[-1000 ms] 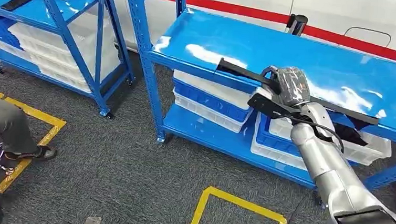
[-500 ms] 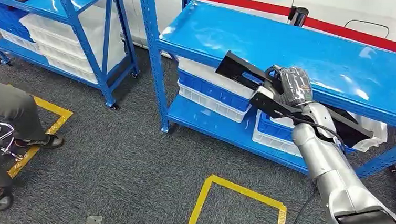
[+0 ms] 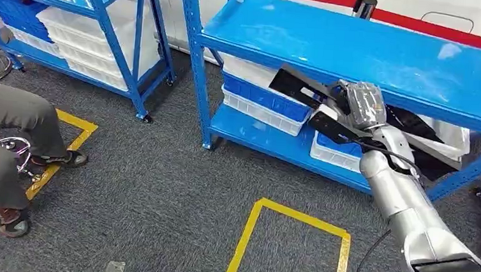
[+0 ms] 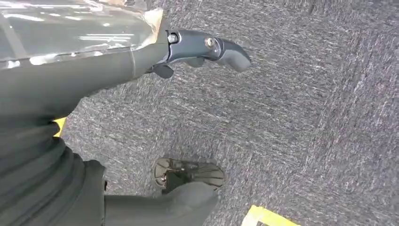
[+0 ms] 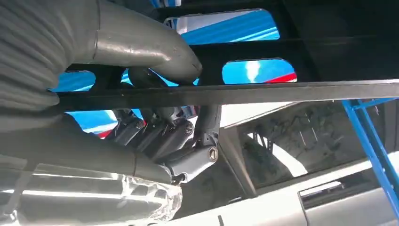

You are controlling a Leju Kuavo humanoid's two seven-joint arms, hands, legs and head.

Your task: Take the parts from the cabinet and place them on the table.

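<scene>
While its dark fingers [image 5: 162, 136] curled round one long black part [image 3: 305, 88], the right hand [image 3: 363, 105] gripped that part just off the front edge of the blue cabinet [image 3: 359, 45], the silver arm reaching up and forward. One end of the part jutted left, tilted. The left hand [image 4: 207, 49] hung above the grey carpet [image 3: 156, 200], holding nothing, fingers loosely apart. Two yellow floor squares showed.

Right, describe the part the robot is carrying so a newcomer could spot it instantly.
Start at the nearer blue metal shelving unit, then follow the silver right arm up to its right hand. The hand grips a long flat black metal frame part with cut-out slots, tilted in front of the shelf edge. Unlike the white and blue plastic bins behind it, it is dark and thin.
</scene>
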